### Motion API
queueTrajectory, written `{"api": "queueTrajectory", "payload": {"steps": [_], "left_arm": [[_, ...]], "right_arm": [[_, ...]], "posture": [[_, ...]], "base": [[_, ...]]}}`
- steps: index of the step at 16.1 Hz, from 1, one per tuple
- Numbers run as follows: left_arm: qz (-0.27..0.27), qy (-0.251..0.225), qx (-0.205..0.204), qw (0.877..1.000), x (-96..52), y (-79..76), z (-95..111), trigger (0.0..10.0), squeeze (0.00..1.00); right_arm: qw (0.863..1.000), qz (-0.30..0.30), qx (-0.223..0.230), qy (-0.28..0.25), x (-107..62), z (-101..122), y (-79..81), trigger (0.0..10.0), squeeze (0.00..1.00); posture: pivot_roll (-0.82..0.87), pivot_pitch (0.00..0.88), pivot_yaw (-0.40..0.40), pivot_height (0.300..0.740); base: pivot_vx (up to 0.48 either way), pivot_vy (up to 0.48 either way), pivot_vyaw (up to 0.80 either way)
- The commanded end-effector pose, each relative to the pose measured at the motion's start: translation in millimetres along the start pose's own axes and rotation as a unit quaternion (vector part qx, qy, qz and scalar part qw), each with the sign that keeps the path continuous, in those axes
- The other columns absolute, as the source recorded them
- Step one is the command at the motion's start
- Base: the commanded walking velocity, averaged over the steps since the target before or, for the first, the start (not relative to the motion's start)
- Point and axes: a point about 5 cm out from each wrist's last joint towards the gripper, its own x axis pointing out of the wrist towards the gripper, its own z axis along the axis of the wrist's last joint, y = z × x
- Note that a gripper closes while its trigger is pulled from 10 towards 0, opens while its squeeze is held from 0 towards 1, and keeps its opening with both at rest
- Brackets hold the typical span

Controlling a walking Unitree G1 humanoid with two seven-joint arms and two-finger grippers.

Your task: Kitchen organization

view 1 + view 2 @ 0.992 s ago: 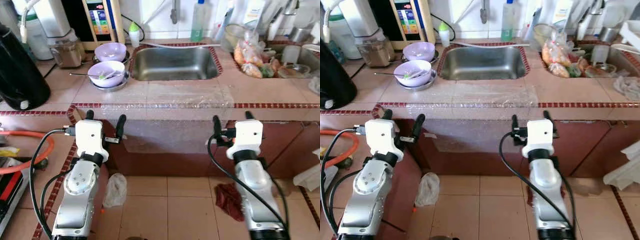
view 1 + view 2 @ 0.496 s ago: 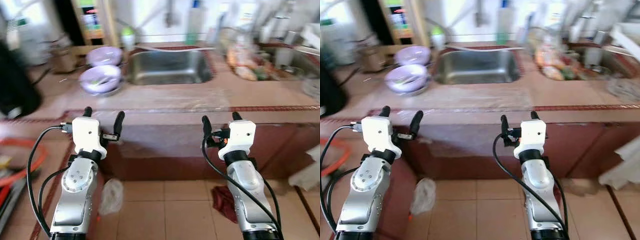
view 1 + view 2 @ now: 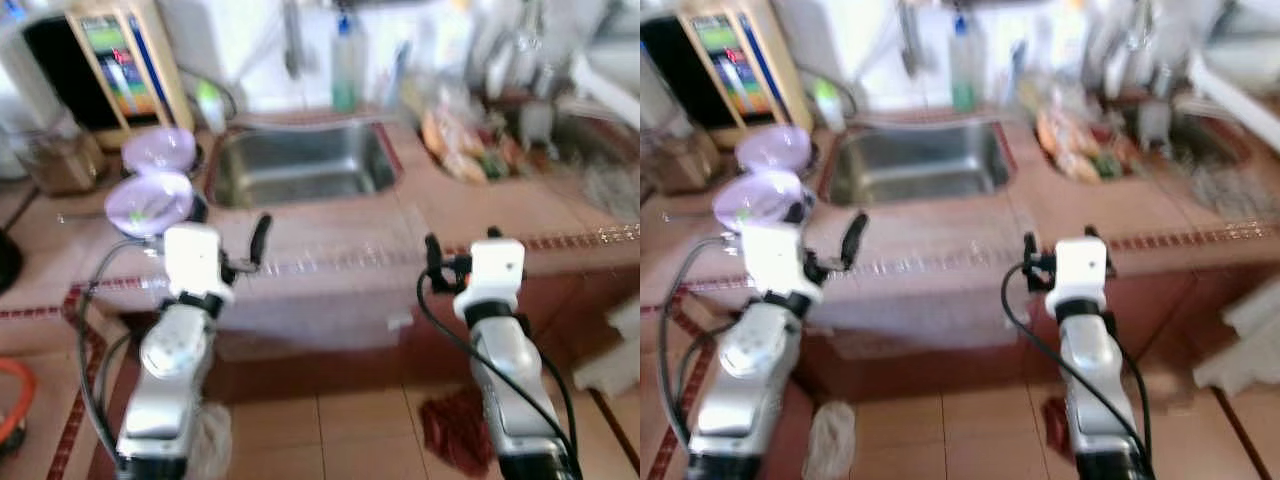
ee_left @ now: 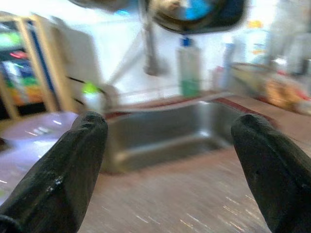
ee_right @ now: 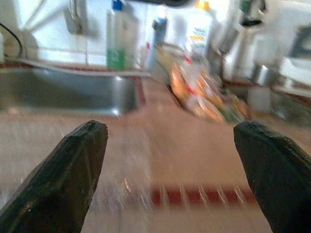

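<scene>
- My left pincer (image 3: 228,246) hangs released over the near edge of the pink-tiled tabletop with its dark red trim (image 3: 330,235), fingers spread wide with nothing between them.
- My right pincer (image 3: 462,245) is released too, held at that same near edge further right, and it grasps nothing.
- The task names no single thing, so I judge the likeliest pieces to tidy are the two pale purple round bowls (image 3: 150,200) at the far left of the tabletop, one just behind the other.
- The nearer bowl lies just to the left of and slightly beyond my left pincer, so the left arm is clearly the closer one; my right pincer is well apart from it.
- A round bowl has no long axis; it sits upright with its mouth up, and something pale green lies inside, too blurred to name.
- The stainless steel sink basin (image 3: 300,165) sits beyond and between my two arms, its long axis running left to right.
- A clear bottle of green liquid with a blue cap (image 3: 346,72) stands upright behind the sink against the wall.
- On the far right lies a clear bag of orange food (image 3: 447,140), nearer my right pincer, amid blurred clutter.
- A dark red rag (image 3: 455,430) lies on the tiled floor by my right arm.
</scene>
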Motion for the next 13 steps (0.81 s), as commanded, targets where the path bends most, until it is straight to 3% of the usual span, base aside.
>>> {"api": "queueTrajectory", "payload": {"steps": [1,2,4,12,13], "left_arm": [[0.017,-0.004,0.012,1.0,-1.2,9.7,2.9,10.0,0.0],[0.019,-0.005,0.013,1.0,-1.9,10.4,3.1,10.0,0.0],[0.03,-0.001,0.021,0.999,-2.7,10.2,2.2,10.0,0.0],[0.025,-0.005,0.041,0.999,-6.6,2.2,1.5,10.0,0.0],[0.024,-0.005,0.044,0.999,-6.2,1.6,1.6,10.0,0.0]], "right_arm": [[1.0,0.028,0.011,-0.008,4.4,7.2,12.5,10.0,0.0],[0.999,0.042,0.03,-0.016,2.6,8.6,14.6,10.0,0.0],[0.998,0.043,0.025,-0.023,1.7,9.1,14.4,10.0,0.0],[0.997,0.064,0.005,-0.04,0.7,11.8,13.3,10.0,0.0],[0.997,0.063,0.004,-0.038,1.0,11.1,13.0,10.0,0.0]], "posture": [[-0.01,0.0,0.041,0.74],[-0.01,0.0,0.041,0.74],[-0.01,0.0,0.04,0.74],[-0.01,0.0,0.029,0.74],[-0.01,0.0,0.029,0.74]], "base": [[0.48,0.0,0.0],[0.48,0.0,0.0],[0.326,0.0,0.0],[0.0,0.0,0.0],[0.0,0.0,0.8]]}}
